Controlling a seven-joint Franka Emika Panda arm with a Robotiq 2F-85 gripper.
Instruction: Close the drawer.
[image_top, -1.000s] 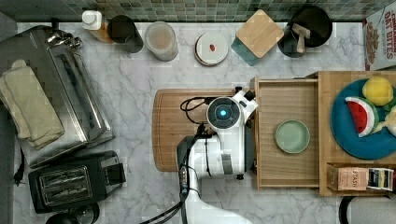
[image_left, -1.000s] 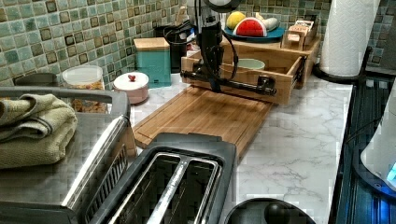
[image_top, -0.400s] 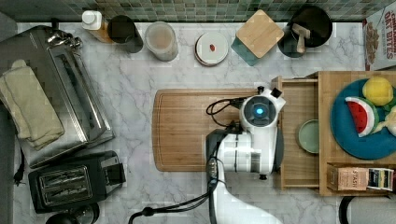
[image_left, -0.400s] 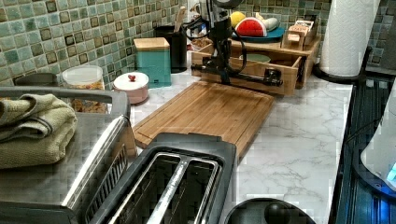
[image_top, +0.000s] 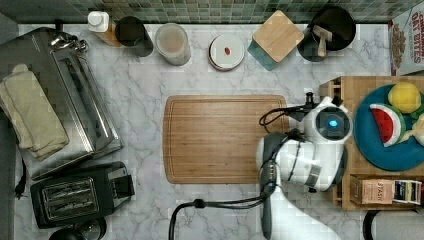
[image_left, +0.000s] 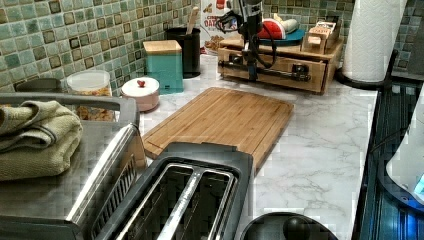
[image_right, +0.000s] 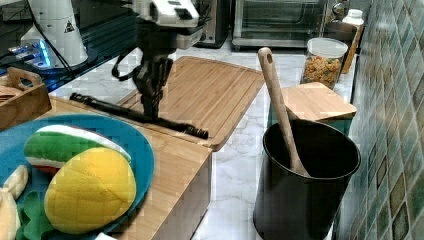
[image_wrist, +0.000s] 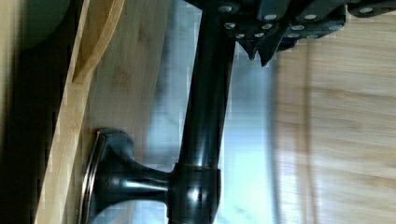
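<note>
Even, bright indoor light throughout; blocky compression everywhere, and the wrist view is blurred.

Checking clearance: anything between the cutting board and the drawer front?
Left view: bare marble countertop between cutting board and drawer; the claw is at the handle.

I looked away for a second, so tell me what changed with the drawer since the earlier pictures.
The drawer slid into the cabinet, toward the top view's right, now nearly shut, hiding the green bowl. The gripper moved with it, at the handle. The cutting board stayed put.
</note>
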